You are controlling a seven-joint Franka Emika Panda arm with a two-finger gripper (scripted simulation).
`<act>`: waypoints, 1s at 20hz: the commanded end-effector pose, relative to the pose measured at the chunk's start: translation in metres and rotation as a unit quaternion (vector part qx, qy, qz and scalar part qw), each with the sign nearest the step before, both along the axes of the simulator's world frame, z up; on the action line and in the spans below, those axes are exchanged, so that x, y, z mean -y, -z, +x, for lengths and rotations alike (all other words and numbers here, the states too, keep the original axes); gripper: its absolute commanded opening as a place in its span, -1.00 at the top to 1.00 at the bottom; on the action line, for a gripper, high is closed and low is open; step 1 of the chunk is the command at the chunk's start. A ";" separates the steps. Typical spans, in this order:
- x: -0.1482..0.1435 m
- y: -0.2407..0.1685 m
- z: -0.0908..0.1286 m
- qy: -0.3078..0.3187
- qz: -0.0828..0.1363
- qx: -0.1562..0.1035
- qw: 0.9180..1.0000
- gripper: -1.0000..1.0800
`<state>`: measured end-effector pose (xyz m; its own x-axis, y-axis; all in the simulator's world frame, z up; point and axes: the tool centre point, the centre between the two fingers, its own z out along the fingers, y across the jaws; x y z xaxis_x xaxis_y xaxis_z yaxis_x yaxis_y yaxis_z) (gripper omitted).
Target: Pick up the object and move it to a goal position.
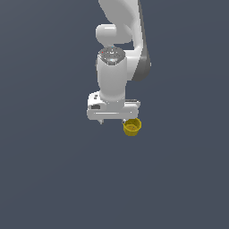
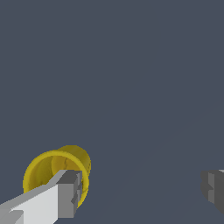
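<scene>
The object is a small mustard-yellow cup [image 1: 132, 127] with a wider rim, lying on the dark grey floor just below the gripper's hand, at the exterior view's right end of it. In the wrist view the cup [image 2: 54, 168] shows its open mouth, and one finger [image 2: 65, 194] stands right in front of its rim. The other finger [image 2: 214, 188] is far apart from it. My gripper [image 2: 140, 192] is open and holds nothing; the cup is beside one finger, not between the two. In the exterior view the fingers are mostly hidden under the white hand [image 1: 113, 109].
The white arm [image 1: 120, 49] rises from the hand to the top of the exterior view. All around is a plain dark grey surface [image 1: 53, 170] with no other objects in view.
</scene>
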<state>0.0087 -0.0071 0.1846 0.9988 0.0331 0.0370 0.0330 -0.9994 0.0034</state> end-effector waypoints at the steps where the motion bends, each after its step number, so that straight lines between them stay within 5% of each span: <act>1: 0.000 0.000 0.000 0.000 0.000 0.000 1.000 -0.23; 20: -0.003 0.014 -0.009 0.043 0.008 -0.006 0.999 -0.23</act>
<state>0.0006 -0.0057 0.1724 0.9990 -0.0385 0.0219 -0.0383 -0.9992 -0.0123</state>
